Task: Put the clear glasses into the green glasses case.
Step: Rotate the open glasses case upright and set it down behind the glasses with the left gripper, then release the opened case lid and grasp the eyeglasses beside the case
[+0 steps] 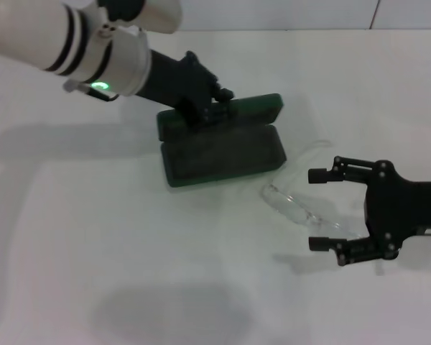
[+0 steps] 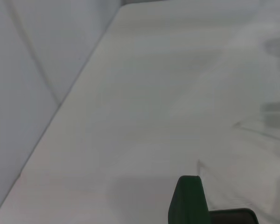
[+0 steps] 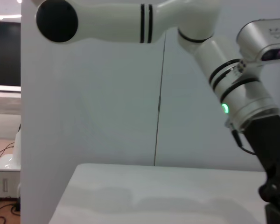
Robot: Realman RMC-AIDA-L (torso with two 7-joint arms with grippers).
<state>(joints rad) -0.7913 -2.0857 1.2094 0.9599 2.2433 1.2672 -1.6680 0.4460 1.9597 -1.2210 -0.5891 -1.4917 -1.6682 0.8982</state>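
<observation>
The green glasses case [image 1: 223,154] is held open above the middle of the table, its two halves side by side. My left gripper [image 1: 210,106] reaches down from the upper left and is shut on the far half's edge. A corner of the green glasses case [image 2: 189,203] shows in the left wrist view. The clear glasses [image 1: 294,203] lie flat on the table just right of the case's near half. My right gripper [image 1: 314,210] stands open right of them, one fingertip on each side of the glasses' right end, not touching them.
The white table [image 1: 115,237] stretches wide to the left and front. A pale wall [image 3: 107,107] runs along its far edge. In the right wrist view the left arm [image 3: 238,93] crosses overhead.
</observation>
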